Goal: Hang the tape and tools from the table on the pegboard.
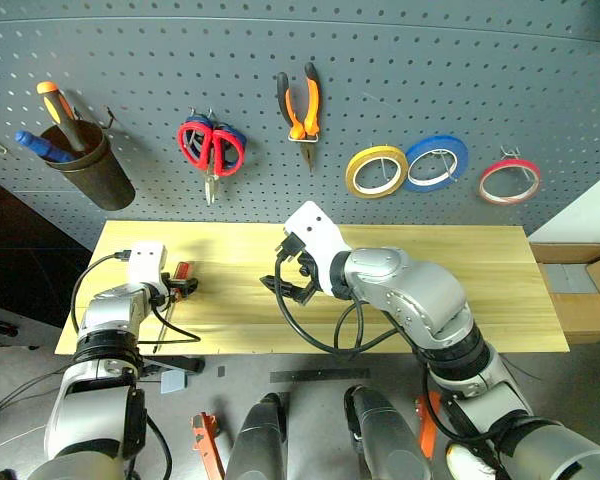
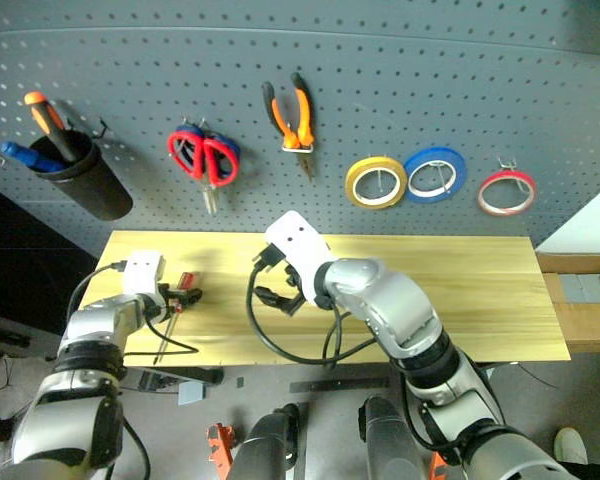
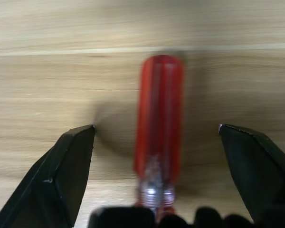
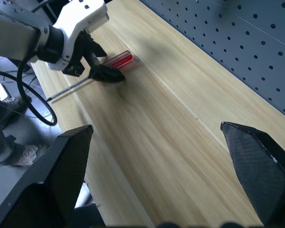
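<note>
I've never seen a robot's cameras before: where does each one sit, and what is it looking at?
Left eye, right eye: on the head, looking down over both arms at the table and pegboard.
Left wrist: along the left pincer, its open fingers either side of the screwdriver.
Right wrist: along the open right pincer, across the table.
Shared: the right wrist view also catches the left pincer over the screwdriver.

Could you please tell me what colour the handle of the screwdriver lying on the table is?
Clear red; the screwdriver handle shows best in the left wrist view.
</note>
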Controlling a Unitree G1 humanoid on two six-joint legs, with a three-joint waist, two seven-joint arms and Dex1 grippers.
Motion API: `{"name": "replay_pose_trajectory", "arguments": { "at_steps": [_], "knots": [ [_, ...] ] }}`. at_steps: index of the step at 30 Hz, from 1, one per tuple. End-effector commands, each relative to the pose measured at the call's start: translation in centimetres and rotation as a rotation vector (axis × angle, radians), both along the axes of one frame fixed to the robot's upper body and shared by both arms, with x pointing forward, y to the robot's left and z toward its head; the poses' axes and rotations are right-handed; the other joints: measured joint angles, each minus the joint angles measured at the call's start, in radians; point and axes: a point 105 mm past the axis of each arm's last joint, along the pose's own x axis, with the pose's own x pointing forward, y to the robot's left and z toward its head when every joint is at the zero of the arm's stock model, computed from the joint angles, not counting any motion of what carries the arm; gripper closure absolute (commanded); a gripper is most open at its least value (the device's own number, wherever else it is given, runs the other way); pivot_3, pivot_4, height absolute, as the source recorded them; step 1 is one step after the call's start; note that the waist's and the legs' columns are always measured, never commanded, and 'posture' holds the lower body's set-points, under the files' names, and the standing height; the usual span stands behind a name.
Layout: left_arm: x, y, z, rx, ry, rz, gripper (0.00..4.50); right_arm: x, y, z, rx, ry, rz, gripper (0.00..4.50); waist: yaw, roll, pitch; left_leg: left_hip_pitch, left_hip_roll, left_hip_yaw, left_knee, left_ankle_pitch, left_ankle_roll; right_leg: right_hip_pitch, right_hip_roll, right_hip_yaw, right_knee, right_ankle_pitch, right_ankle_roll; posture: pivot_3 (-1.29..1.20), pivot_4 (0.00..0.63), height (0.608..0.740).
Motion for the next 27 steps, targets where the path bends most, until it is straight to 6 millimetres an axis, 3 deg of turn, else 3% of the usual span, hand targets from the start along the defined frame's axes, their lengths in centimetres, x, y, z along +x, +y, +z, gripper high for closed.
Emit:
{"name": "replay_pose_trajectory", "arguments": {
  "at_steps": [1, 8, 12, 18, 24, 27],
  "knots": [
    [-0.4, 1.2, 0.0, 0.015, -0.002, 0.035, 1.21, -0.3, 0.6, 2.0, 0.020, -0.078, 0.036, 0.00, 0.000, 0.000, 0.000, 0.000, 0.000, 0.000, 0.000, 0.000, 0.000, 0.000, 0.000, 0.000, 0.000, 0.000, 0.000, -0.11, 0.326, 0.740],
    [-0.1, 0.5, 1.3, 0.038, -0.087, -0.014, 3.60, 0.3, 0.2, 2.8, 0.011, -0.134, 0.040, 0.00, 0.000, 0.000, 0.000, 0.000, 0.000, 0.000, 0.000, 0.000, 0.000, 0.000, -0.001, 0.000, 0.000, 0.000, 0.000, -0.11, 0.299, 0.740],
    [-0.9, 1.4, 2.7, 0.131, -0.160, 0.000, 3.63, -0.1, 0.2, 4.2, 0.066, -0.164, 0.092, 0.00, 0.000, -0.001, -0.001, -0.005, 0.000, 0.000, 0.000, 0.000, 0.000, -0.008, -0.005, 0.001, 0.001, 0.000, 0.000, -0.09, 0.285, 0.740],
    [-2.6, 1.1, 6.7, 0.242, -0.345, 0.024, 3.63, -0.9, -0.4, 6.5, 0.153, -0.324, 0.222, 0.00, 0.005, -0.002, -0.002, -0.007, 0.000, -0.001, -0.002, 0.000, 0.000, -0.011, -0.007, 0.001, 0.001, 0.000, 0.000, -0.05, 0.261, 0.740],
    [-5.0, -1.8, 10.8, 0.451, -0.565, -0.060, 3.63, -1.9, -0.6, 8.2, 0.181, -0.437, 0.352, 0.00, 0.012, -0.004, -0.003, -0.007, -0.002, -0.001, -0.003, 0.000, 0.000, -0.010, -0.009, 0.001, 0.000, 0.000, 0.000, -0.02, 0.233, 0.740],
    [-5.2, -3.1, 14.2, 0.503, -0.738, -0.074, 3.63, -1.5, -0.3, 8.8, 0.208, -0.460, 0.351, 0.00, 0.019, -0.005, -0.006, -0.007, -0.002, 0.000, -0.003, 0.000, -0.001, -0.010, -0.009, -0.001, 0.001, 0.000, -0.001, 0.00, 0.202, 0.740]
  ]
}}
